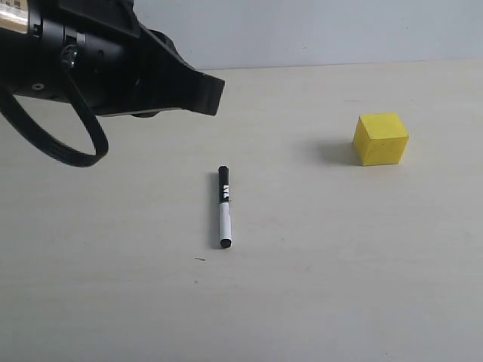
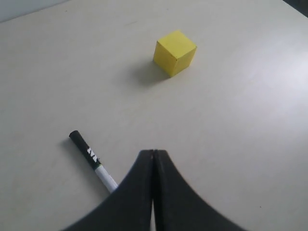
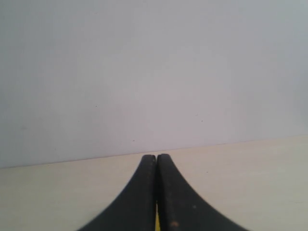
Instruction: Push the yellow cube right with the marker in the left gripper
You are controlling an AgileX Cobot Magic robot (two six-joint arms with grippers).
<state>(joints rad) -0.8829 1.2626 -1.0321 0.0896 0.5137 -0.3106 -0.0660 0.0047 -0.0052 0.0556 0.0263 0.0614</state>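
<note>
We see the left claw w/ fingers pressed tight together and nothing btwn them; in the exterior view it hangs at upper left, off the table. The marker lies flat on the table near the middle, free of the claw, black cap end toward the wall. The cube sits well apart, to the marker's right. The right claw is likewise closed, facing the wall; a thin yellow sliver shows btwn its fingers, we can't tell what.
</note>
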